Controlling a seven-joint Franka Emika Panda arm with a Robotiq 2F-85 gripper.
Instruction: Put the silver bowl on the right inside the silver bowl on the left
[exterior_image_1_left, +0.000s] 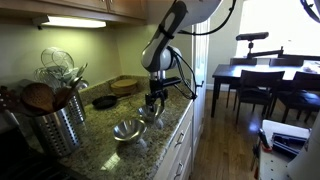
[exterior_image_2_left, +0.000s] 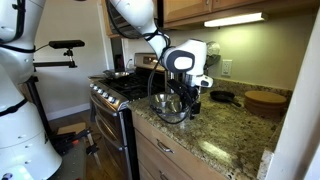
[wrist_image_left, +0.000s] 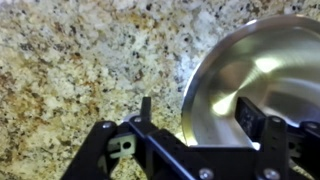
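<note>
Your gripper is low over counter, jaws spread wide, holding nothing. You have one finger inside silver bowl, other outside over bare granite, with bowl rim between them; cannot tell if either touches metal. That bowl sits near stove. Second silver bowl lies just beside it, on stove side. Black pan sits farther from stove, well apart from both bowls.

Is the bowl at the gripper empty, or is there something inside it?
Empty, as far as visible. In the wrist view the bowl shows only bare shiny metal inside.
</note>
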